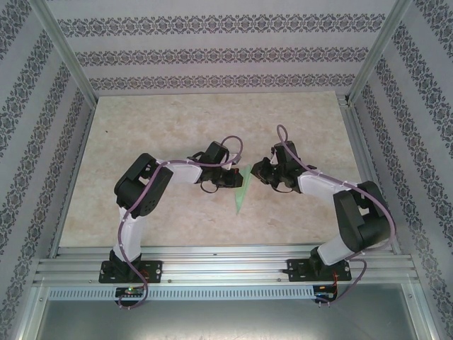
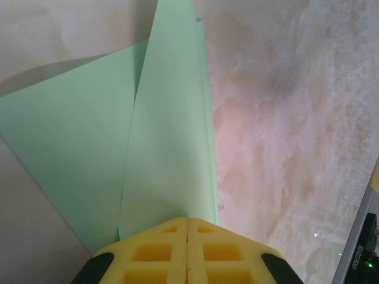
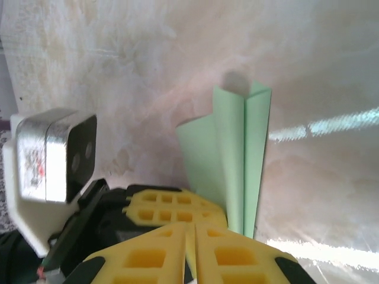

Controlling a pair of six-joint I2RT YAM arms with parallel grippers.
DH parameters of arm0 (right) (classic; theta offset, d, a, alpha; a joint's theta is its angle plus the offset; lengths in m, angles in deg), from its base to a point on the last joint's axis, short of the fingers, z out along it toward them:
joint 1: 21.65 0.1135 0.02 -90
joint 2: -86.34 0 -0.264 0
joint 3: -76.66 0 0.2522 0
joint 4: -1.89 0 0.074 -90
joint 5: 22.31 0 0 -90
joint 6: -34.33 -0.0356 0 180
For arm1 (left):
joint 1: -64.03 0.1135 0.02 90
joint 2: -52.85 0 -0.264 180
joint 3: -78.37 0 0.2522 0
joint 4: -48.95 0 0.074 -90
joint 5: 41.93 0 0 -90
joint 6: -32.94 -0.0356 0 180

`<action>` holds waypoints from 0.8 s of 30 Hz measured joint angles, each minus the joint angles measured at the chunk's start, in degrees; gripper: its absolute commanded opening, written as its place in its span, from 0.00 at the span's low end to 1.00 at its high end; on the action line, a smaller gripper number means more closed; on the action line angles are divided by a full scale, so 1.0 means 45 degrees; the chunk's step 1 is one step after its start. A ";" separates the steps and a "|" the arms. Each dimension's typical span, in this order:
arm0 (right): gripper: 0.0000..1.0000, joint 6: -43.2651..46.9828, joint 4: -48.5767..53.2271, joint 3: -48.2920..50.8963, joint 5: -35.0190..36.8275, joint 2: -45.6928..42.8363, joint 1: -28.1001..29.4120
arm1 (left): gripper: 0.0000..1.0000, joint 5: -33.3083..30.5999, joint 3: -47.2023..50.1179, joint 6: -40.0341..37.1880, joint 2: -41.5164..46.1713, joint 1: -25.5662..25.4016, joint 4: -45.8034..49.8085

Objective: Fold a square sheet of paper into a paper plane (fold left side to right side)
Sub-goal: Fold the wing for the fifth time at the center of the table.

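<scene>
Left gripper point(image 2: 188, 228): yellow fingers pressed flat together, clamped on the paper plane point(image 2: 169, 148). Light green paper comes straight out of the seam between the pads and runs away from the wrist camera. That view gives a long narrow panel in the middle and a wider flap spreading off to its left, lifted enough to throw a shadow on the table point(image 2: 278, 118).

Right gripper point(image 3: 190, 236): pads together too, only a thin seam between them. No paper visible in that seam. The plane's lower end drops behind the top edge of one finger, so I can't tell if it touches. In the right wrist view the left gripper's pads sit just beyond the right one's, right beside the paper's base. A silver-and-black camera block point(image 3: 56, 154) is off to the side.

Same view: the plane stands on edge, folded layers side by side, centre crease facing the lens. Its far end looks cut square, with a notch at the crease.

Overhead: both arms reach inward and meet roughly mid-table over the marbled beige top. Their tips are close together with the green dart between them. Its point aims toward the near edge, where the arm bases are. Patterned walls point(image 1: 212, 28) surround the table. Aluminium rails point(image 1: 226, 258) carry the bases.
</scene>
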 measured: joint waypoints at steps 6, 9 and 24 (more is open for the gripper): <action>0.19 -0.0083 0.0068 -0.1200 0.0296 0.1690 0.0000 | 0.09 0.0010 -0.0019 0.0000 -0.0024 -0.0010 -0.0024; 0.26 -0.0126 0.0126 -0.1341 0.0486 0.2103 0.0000 | 0.09 0.0039 -0.0053 0.0000 -0.0039 -0.0015 -0.0024; 0.27 0.0160 0.0199 -0.1627 0.0418 0.3109 0.0024 | 0.11 0.0053 -0.0204 -0.0189 -0.0126 -0.0102 -0.0015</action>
